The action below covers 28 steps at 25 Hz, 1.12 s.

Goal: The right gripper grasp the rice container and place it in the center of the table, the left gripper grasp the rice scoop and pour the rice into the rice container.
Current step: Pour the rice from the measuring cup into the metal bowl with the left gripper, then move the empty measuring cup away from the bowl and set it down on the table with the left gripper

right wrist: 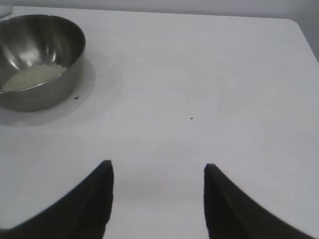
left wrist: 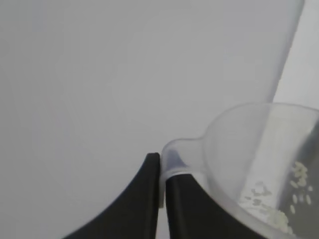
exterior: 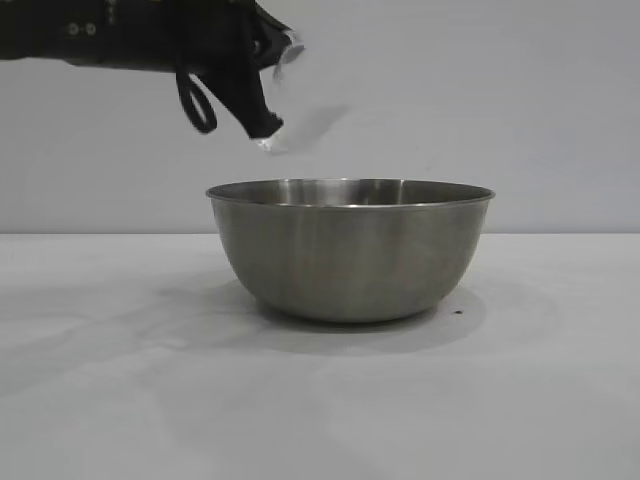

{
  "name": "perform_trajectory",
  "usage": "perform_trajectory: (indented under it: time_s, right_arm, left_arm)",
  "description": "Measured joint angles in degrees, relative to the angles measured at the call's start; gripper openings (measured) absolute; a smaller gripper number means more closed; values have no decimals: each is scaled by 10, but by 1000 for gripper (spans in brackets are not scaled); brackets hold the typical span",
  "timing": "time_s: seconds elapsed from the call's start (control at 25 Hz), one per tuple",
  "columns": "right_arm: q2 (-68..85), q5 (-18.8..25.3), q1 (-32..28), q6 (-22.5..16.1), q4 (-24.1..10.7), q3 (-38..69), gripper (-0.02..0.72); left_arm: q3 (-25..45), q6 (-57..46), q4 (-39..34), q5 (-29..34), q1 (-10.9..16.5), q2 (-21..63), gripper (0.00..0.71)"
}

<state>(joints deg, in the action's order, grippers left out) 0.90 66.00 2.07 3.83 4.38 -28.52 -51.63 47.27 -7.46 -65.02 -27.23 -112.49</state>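
At table (exterior: 560, 400) centre, your rice container (exterior: 350, 250) holds a rice (right wrist: 32, 77) heap. At eleven o'clock above, your left gripper (left wrist: 162, 191) pinches the rice scoop (left wrist: 259, 164), few grains inside. Your right gripper (right wrist: 158, 199) stands spread, well apart.

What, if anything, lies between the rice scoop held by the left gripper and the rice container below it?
Nothing visible. The rice scoop, clamped in the left gripper, hangs above the near-left rim of the rice container, with only open air between them. Rice already lies inside.
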Motion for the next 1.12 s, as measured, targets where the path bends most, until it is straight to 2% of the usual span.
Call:
perform_trajectory:
  time_s: [0.44, 0.68, 1.12]
  right_arm:
    - [0, 0, 0, 0, 0, 0, 379]
    - [0, 0, 0, 0, 0, 0, 379]
    - [0, 0, 0, 0, 0, 0, 379]
  left_arm:
    - [4, -133, 151, -1, 0, 13, 0]
    - [55, -170, 244, -1, 0, 50, 0]
    - [154, -243, 320, -1, 0, 97, 0]
